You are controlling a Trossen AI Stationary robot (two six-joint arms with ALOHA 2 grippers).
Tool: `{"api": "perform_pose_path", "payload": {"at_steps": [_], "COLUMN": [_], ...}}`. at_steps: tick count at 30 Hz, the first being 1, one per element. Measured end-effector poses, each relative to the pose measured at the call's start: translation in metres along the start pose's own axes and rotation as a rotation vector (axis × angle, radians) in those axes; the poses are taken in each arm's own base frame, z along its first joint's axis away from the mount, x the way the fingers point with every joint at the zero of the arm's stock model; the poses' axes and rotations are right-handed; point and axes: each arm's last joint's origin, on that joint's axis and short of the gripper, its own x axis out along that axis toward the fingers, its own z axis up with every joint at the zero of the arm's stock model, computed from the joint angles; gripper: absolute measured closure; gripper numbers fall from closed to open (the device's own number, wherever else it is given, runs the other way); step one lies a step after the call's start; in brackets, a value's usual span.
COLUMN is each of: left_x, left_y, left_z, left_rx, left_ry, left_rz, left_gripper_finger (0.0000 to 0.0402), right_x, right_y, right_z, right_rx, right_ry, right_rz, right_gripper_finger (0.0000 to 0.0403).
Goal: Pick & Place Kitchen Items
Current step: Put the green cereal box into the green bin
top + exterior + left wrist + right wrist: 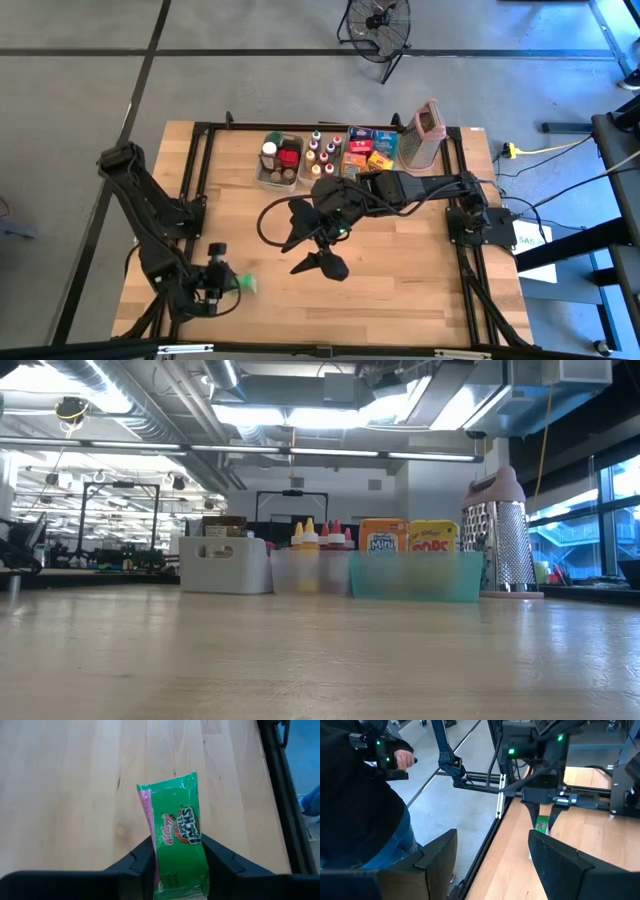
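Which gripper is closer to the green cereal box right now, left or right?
Left. The left gripper has its fingers on either side of the green cereal box. The right gripper hangs open over the table's middle, well away from it.

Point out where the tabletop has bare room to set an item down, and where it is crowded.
Bare wood lies ahead of the green cereal box that the left gripper holds between its fingers near the front left corner, and along the front right past the right gripper, which hangs open mid-table. The back edge is crowded: white tub, spice bottles, food boxes, grater.
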Motion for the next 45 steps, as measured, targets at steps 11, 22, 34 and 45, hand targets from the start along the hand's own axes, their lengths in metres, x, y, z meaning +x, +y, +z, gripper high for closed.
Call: {"api": "perform_pose_path", "payload": {"at_steps": [11, 22, 34, 45], "left_x": [-0.059, -0.082, -0.107, -0.107], "left_y": [0.012, 0.037, 0.052, 0.049], "left_z": [0.046, 0.084, 0.124, 0.136], "left_rx": [0.088, 0.177, 0.214, 0.221], "left_ry": [-0.034, 0.018, -0.164, -0.262], "left_rz": [-0.027, 0.032, 0.097, 0.088], "left_gripper_finger": [0.0291, 0.0292, 0.0291, 0.0291], "right_x": [0.004, 0.006, 0.016, 0.029], "right_y": [0.01, 0.012, 0.007, -0.002], "right_z": [-0.011, -0.018, -0.021, -0.021], "right_rx": [0.038, 0.025, 0.109, 0.077], "right_ry": [0.097, 0.122, 0.098, 0.083], "right_rz": [-0.004, -0.294, -0.373, -0.338], "right_gripper_finger": [0.0155, 0.0155, 0.0137, 0.0082]}}
